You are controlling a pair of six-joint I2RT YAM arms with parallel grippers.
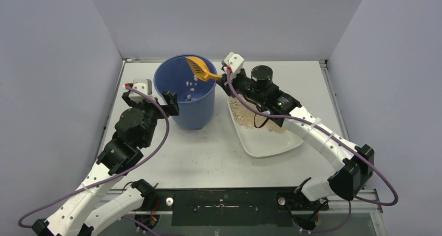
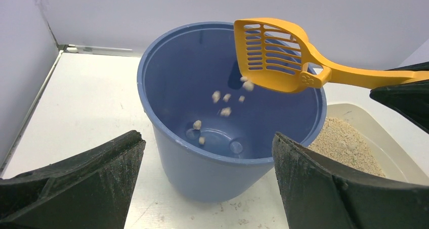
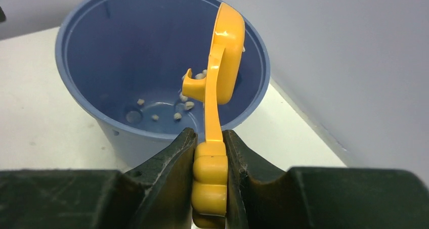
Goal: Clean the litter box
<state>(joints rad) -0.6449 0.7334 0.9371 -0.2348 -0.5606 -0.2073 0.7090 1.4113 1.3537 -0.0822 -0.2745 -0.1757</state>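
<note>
The white litter box with tan granules lies right of centre; its corner shows in the left wrist view. A blue bucket stands to its left. My right gripper is shut on the handle of the yellow slotted scoop, whose head is tipped over the bucket. Small pale clumps fall from the scoop into the bucket. The right wrist view shows my right gripper clamping the scoop handle over the bucket. My left gripper is open at the bucket's left side, fingers apart.
Grey walls enclose the table on three sides. A black rail runs along the near edge between the arm bases. Bare table lies in front of the bucket and the litter box.
</note>
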